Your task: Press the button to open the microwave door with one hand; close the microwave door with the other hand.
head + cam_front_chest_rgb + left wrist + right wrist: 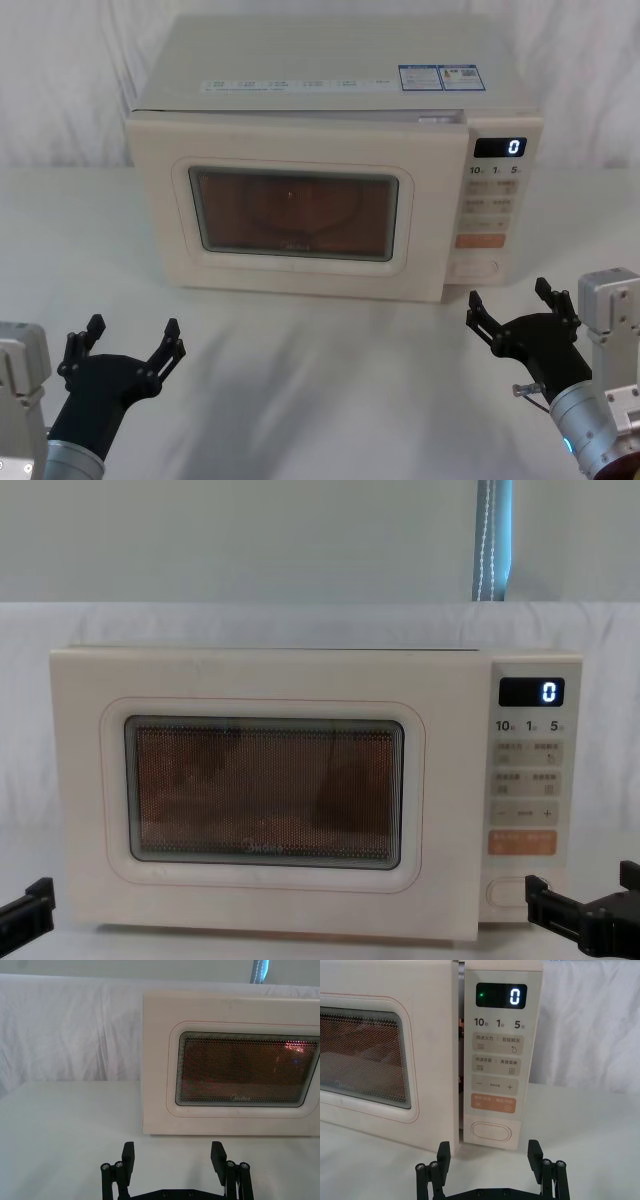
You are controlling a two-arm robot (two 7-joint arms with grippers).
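1 microwave (300,190), 2 grippers (125,345)

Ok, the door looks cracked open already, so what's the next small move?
Probably bring the left gripper forward to the microwave door and push it shut. The door stands slightly ajar, with a gap at the control panel and the interior lit, so the button seems already pressed. The right gripper hangs open, clear of it.

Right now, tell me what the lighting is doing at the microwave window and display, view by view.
Head view: the door window glows orange-brown from inside, and soft shadows lie on the table. Left wrist view: small bright red specks shine through the window mesh. Right wrist view: the display shows a crisp lit 0 with a green dot. Chest view: the window glows unevenly.
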